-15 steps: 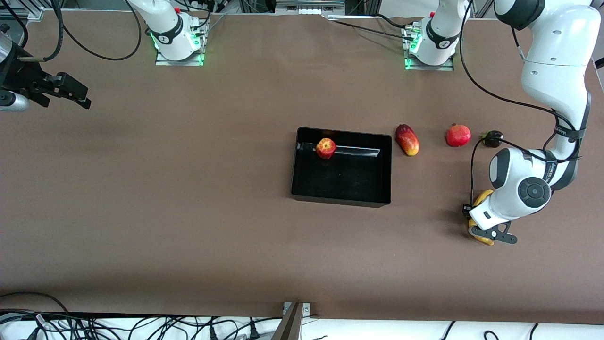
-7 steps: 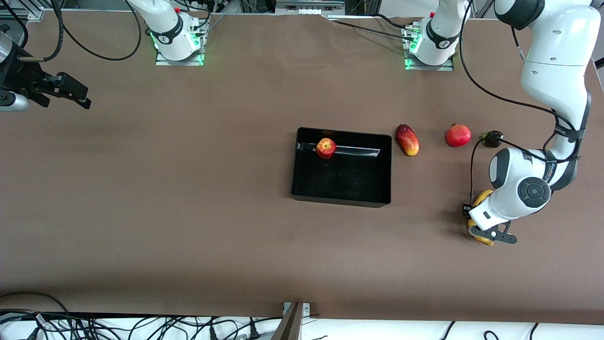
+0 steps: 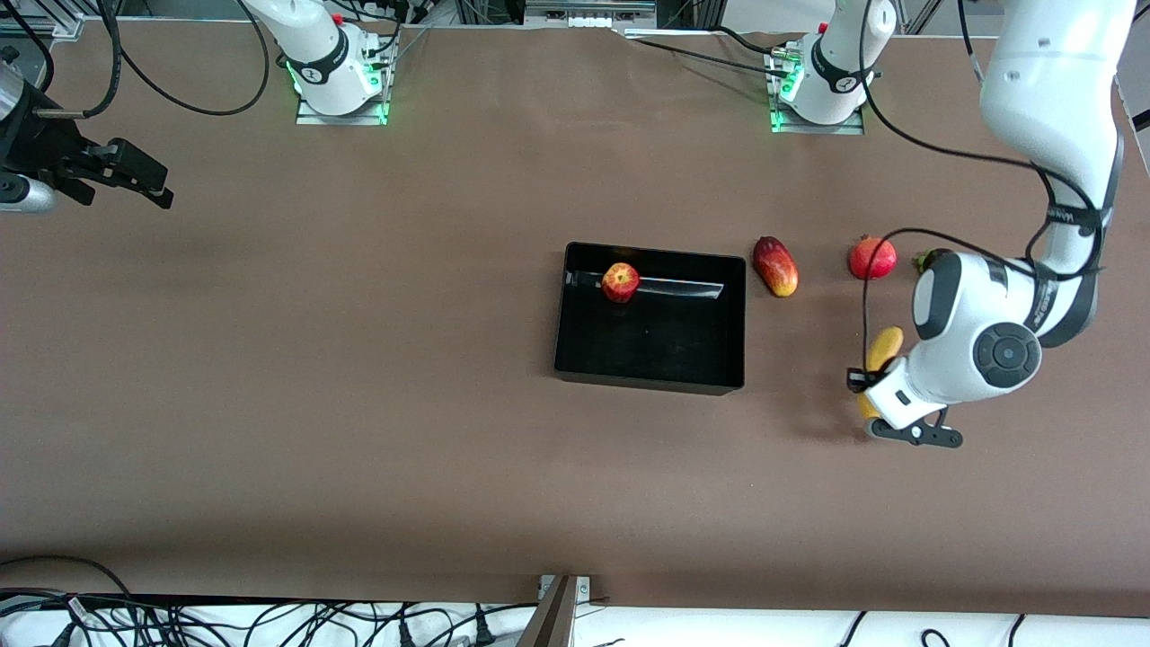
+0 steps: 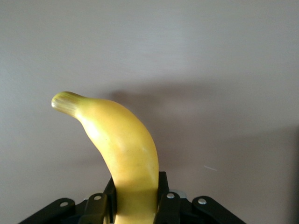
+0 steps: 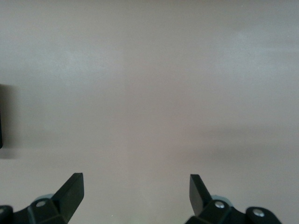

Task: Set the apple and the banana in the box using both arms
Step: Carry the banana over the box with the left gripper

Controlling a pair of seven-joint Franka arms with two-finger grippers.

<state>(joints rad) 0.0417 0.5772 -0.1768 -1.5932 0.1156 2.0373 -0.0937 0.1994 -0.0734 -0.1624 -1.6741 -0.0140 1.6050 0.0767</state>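
Toward the left arm's end of the table from the box [image 3: 650, 317], my left gripper [image 3: 870, 393] hangs in the air over the brown table [image 3: 359, 377], clamped on the banana [image 3: 879, 358]. In the left wrist view the banana [image 4: 119, 149] rises from between my fingers [image 4: 169, 205], its stem end curving clear of them, with its shadow on the tabletop below.

The box, black and low-walled, lies flat on the table. The apple [image 3: 620, 281] sits inside it, close to the wall farthest from the front camera and toward the right arm's end.

Just beside the box, toward the left arm's end and level with the apple, lies a mango [image 3: 775, 266]. A pomegranate [image 3: 872, 258] lies farther along that way, near my left arm's elbow.

My right gripper [image 3: 135, 175] waits well apart from the box at the right arm's end of the table, over bare table. Its fingers [image 5: 70, 191] stand wide with nothing between them.
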